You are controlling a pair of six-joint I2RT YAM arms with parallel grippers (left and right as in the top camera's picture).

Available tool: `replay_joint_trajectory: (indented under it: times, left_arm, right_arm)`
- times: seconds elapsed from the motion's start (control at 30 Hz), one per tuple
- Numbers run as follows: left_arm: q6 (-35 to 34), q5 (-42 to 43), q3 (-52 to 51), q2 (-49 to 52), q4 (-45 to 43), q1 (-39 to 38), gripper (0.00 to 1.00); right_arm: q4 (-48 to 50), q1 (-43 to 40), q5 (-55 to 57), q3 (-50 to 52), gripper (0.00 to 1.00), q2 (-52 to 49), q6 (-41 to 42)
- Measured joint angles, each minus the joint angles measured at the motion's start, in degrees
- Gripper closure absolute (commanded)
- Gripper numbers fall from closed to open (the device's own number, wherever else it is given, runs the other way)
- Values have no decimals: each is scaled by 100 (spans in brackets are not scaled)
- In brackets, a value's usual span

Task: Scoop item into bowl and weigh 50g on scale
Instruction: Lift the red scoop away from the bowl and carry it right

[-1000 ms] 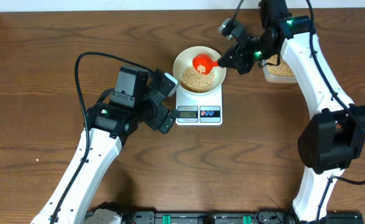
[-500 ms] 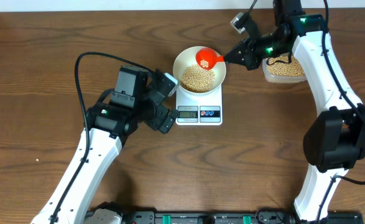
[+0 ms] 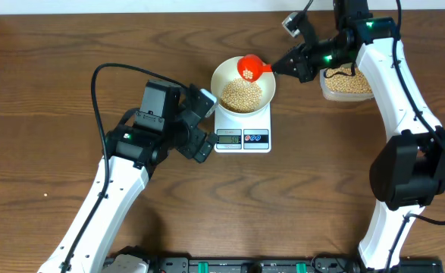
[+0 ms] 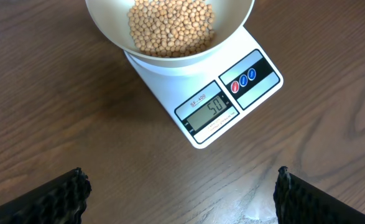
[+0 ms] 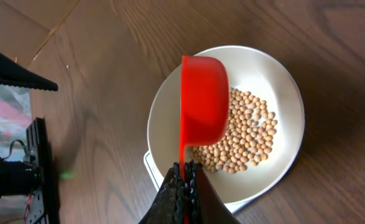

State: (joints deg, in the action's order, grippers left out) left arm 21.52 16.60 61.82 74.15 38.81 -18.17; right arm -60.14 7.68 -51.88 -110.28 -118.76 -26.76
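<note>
A white bowl (image 3: 224,76) with a heap of tan beans (image 3: 242,95) stands on the white scale (image 3: 243,130), whose display (image 4: 208,107) reads 50. My right gripper (image 3: 283,67) is shut on the thin handle of a red scoop (image 3: 249,67) that holds a few beans and hangs over the bowl's far rim. In the right wrist view the scoop (image 5: 203,102) is seen edge-on above the bowl (image 5: 281,81), gripped by my right gripper (image 5: 184,177). My left gripper (image 3: 204,125) is open, just left of the scale, with bare table between its fingers (image 4: 61,196).
A clear plastic tub (image 3: 347,85) of more beans sits at the back right, under the right arm. Brown wooden table all around. The table's far edge runs along the top.
The right gripper lifted the red scoop out of the bowl's middle toward the far rim. The left arm has not moved.
</note>
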Motion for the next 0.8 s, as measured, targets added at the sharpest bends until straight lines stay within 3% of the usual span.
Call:
replay_joint_trajectory:
  times: [0.27,0.8]
  left_arm:
    - [0,0,0,0,0,0,4]
    - [0,0,0,0,2,0,4]
  right_arm:
    - [282,-173,-527,0,99,0,562]
    - [997,-1351,-1311,0,99,0,2455]
